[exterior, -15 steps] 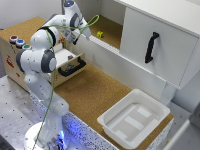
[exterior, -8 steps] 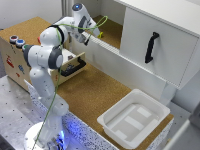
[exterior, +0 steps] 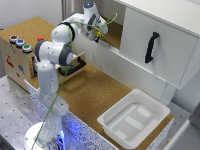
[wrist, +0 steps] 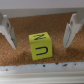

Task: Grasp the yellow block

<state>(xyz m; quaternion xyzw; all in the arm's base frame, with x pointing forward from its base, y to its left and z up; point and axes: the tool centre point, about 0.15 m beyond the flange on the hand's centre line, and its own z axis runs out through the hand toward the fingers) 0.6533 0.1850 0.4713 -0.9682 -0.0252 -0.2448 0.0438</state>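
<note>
The yellow block is a small yellow-green cube with dark marks on its faces. It lies on a cork surface in the wrist view, midway between my two pale fingers, which stand apart on either side without touching it. My gripper is open. In the exterior view the gripper reaches over the white wall into the cork-floored recess beside the cabinet; the block is visible there.
A white cabinet with a black handle stands at the exterior view's right. A white tray lies on the cork table. A wooden box with coloured buttons stands at the left. A black-and-wood fixture sits by the arm.
The arm has swung toward the exterior view's right, carrying the gripper over the white wall into the recess.
</note>
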